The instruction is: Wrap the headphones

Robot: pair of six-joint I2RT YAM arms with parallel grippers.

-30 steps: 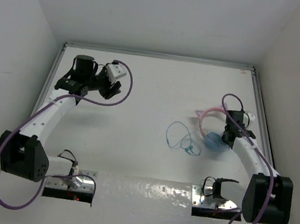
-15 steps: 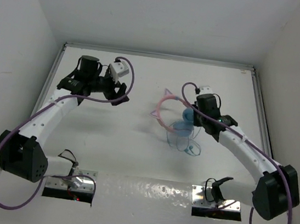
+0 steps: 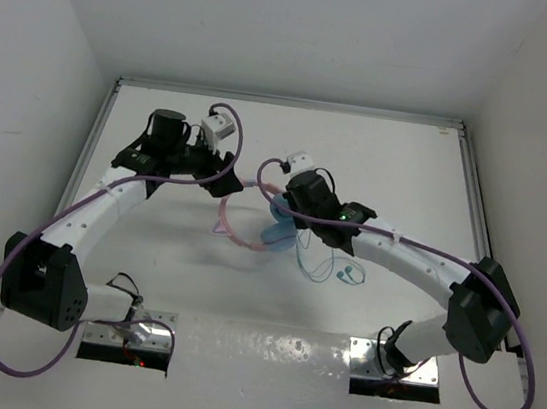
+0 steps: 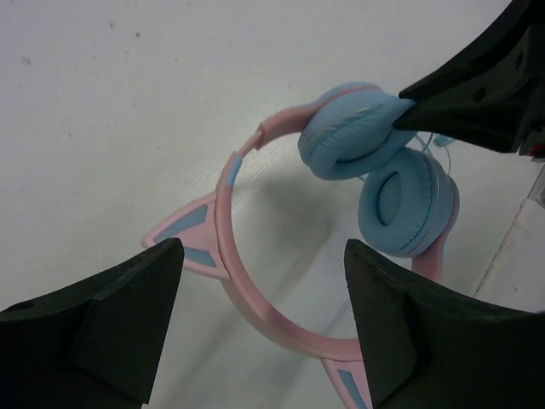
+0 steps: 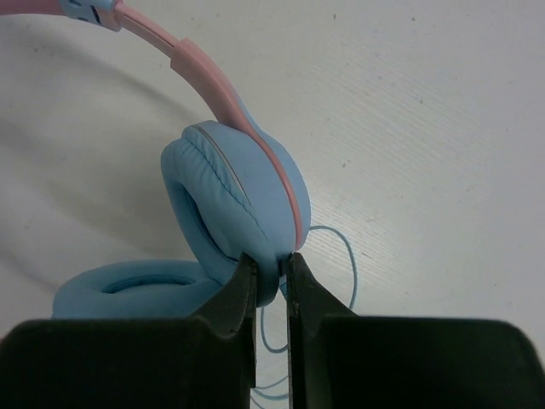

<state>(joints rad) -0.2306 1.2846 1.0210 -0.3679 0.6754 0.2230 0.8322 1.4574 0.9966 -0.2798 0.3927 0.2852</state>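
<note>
Near the middle of the white surface [image 3: 409, 172], a little toward its left edge, are the small over-ear headphones [image 3: 274, 235], with a thin pink headband and round light blue padded cups. My right fingers [image 5: 234, 298] are pressed onto the rim of one ear cup [image 5: 226, 200], pinching its soft padding between them so the cup stands on edge above my fingertips. The second ear cup [image 5: 128, 294] sits lower, just beside my right fingers on their left, with its padded ring facing up. The headband [image 5: 200, 77] runs from the pinched cup up toward the far left of my right wrist view. The thin teal-blue cord of separate earbuds lies in loose loops on the surface just past the pinched cup, on the side toward the right edge.

My left fingers [image 4: 111, 328] are spread wide and hold nothing. In my left wrist view, the curve of the headband passes through the gap between them, with one pink and blue cat ear [image 4: 192, 239] pointing toward my left-hand fingertip. A soft shadow lies on the surface under the band. I cannot tell whether the band itself touches the surface.
</note>
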